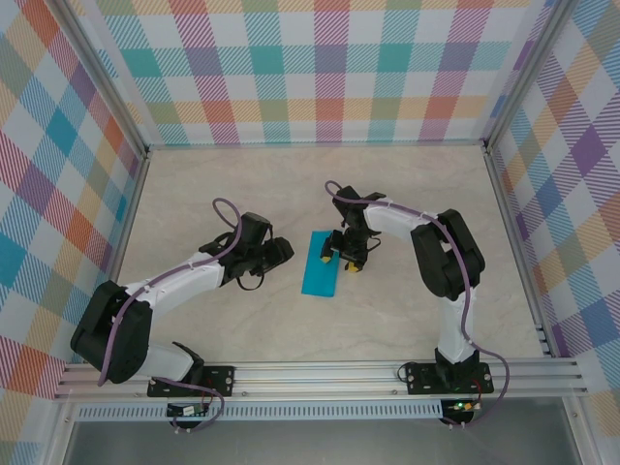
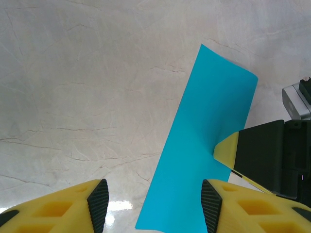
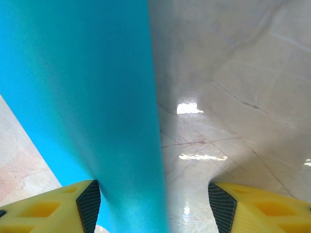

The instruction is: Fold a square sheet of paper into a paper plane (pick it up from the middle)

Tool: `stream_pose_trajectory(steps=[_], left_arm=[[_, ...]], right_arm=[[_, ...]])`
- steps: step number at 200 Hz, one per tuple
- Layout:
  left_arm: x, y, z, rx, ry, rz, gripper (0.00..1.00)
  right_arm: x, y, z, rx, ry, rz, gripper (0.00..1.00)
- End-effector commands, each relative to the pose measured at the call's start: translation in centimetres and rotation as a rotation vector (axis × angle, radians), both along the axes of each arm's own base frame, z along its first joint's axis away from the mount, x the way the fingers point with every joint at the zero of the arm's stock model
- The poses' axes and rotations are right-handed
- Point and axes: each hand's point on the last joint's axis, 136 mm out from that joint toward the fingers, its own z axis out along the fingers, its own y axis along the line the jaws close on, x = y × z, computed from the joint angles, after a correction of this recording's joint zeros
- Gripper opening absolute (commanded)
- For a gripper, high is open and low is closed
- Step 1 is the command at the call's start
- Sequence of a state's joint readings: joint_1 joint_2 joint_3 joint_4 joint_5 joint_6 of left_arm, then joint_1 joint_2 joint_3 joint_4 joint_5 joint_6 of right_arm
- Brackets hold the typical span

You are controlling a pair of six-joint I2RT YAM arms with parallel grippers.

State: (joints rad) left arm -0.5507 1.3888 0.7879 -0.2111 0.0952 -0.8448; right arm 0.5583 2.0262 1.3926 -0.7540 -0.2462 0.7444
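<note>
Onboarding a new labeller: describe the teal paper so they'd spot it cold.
Look at the beige marble-look table inside the plaid walls, then its middle. The thin teal-blue paper lies there as a narrow rectangle, between the left gripper and the right gripper, whose yellow finger sits at its right edge. Nothing else on the tabletop is solid teal.

teal paper (image 1: 320, 263), yellow fingers (image 2: 73, 204), plaid walls (image 1: 291, 68)

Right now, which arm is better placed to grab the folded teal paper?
Right arm: its open jaws straddle the paper edge, one fingertip over it; the left arm has open jaws beside the paper, apart.
</note>
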Motion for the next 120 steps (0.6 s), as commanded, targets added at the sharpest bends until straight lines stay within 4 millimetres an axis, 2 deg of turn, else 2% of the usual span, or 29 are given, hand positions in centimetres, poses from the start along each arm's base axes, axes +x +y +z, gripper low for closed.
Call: stream_pose_trajectory(steps=[1,86,120], left_arm=[[-0.32,0.63,-0.58,-0.007,0.021,0.015,0.56],[-0.33,0.57,-0.37,-0.014,0.018,0.014,0.56],[-0.35,0.54,-0.37,-0.017,0.017,0.013,0.56]], right_arm=[[-1.75,-2.8,-3.73,-0.151,0.072,-0.007,0.66],[-2.1,-3.71,-4.46,-0.199,0.072,0.021,0.67],[-2.02,-3.68,-4.56,-0.198,0.069,0.039,0.64]])
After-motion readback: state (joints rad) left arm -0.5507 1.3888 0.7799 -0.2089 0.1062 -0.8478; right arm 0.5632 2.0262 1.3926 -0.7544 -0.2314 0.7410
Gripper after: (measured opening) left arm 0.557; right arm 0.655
